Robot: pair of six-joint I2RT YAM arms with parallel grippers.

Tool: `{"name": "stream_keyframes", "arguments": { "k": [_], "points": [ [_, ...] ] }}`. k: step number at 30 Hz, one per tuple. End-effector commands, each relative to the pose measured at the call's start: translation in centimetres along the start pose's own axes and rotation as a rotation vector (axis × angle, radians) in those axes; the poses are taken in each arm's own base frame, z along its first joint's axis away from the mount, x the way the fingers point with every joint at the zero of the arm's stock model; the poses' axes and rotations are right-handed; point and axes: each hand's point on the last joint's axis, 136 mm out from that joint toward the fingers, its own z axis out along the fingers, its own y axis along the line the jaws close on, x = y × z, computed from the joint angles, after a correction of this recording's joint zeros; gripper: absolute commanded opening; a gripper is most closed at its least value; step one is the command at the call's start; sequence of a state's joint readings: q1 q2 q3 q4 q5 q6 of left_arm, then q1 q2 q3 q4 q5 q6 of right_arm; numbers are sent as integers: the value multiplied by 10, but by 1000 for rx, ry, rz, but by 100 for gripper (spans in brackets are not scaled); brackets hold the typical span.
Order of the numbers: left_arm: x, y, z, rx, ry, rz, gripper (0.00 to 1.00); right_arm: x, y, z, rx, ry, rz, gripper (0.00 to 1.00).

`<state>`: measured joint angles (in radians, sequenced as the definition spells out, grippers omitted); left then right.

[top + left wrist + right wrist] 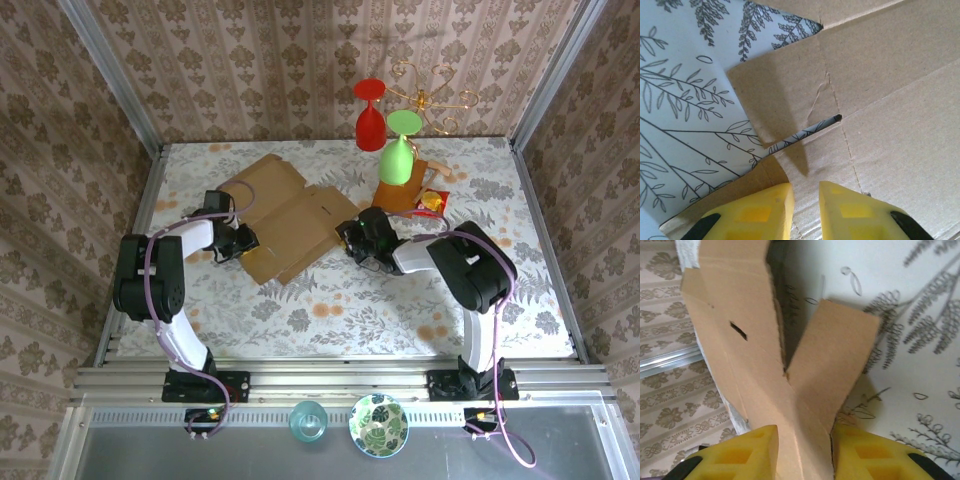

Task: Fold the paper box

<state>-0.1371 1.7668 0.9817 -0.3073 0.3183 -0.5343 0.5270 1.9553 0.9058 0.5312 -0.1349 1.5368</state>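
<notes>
The paper box (pixel 290 215) lies as a mostly flat brown cardboard sheet at the middle back of the floral table. My left gripper (pixel 243 240) is at its near left edge. In the left wrist view its yellow fingers (pixel 765 212) stand a narrow gap apart, tips down on the creased cardboard (pixel 890 100), pinching nothing. My right gripper (pixel 352 238) is at the sheet's right edge. In the right wrist view a raised flap (pixel 755 365) runs between the jaws (pixel 805 455), and both yellow fingers are still closing on it.
A green glass (pixel 398 150) on a small wooden stand (pixel 405 195), a red glass (pixel 369 115) and a gold wire ornament (pixel 430 98) stand at the back right, close to the right gripper. A small packet (pixel 432 202) lies beside the stand. Walls close three sides.
</notes>
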Motion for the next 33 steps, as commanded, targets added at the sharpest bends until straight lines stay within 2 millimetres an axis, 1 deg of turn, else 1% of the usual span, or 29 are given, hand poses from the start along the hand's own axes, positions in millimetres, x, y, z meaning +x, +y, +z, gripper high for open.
{"name": "stream_keyframes", "arguments": {
  "k": [1,2,3,6,7,10,12,15,18,20,23,25,27,28,30,33],
  "points": [
    [32,16,6,-56,113,-27,23,-1,1,5,-6,-9,7,30],
    [31,15,5,-55,110,-24,23,-1,1,6,-1,-7,7,29],
    [30,14,4,-54,107,-23,23,-1,1,6,6,-6,4,25],
    [24,8,-4,-44,84,-19,27,-1,5,6,8,-8,7,5],
    [21,4,-9,-37,70,-17,30,-1,7,3,12,-15,8,0],
    [6,-6,-31,-28,-3,-10,39,-6,24,-14,8,-55,2,0],
    [-9,-12,-53,-23,-73,-17,43,-8,44,-32,-10,-75,1,0],
    [-33,-15,-85,-8,-181,-51,46,-5,74,-60,-41,-79,4,0],
    [-58,-10,-109,15,-260,-114,47,2,103,-88,-68,-77,2,0],
    [-72,-6,-119,25,-296,-142,47,7,118,-107,-76,-78,6,0],
    [-93,1,-129,43,-324,-176,49,14,142,-136,-104,-80,40,0],
    [-103,2,-129,59,-322,-182,50,19,157,-154,-117,-84,55,0],
    [-110,-5,-122,96,-291,-171,50,25,178,-175,-149,-81,69,0],
    [-112,-8,-117,114,-275,-168,50,28,187,-183,-162,-81,74,0],
    [-109,-17,-103,147,-225,-159,48,31,205,-195,-187,-83,87,0],
    [-96,-36,-81,189,-158,-133,45,35,234,-217,-234,-93,95,0]
  ]
}}
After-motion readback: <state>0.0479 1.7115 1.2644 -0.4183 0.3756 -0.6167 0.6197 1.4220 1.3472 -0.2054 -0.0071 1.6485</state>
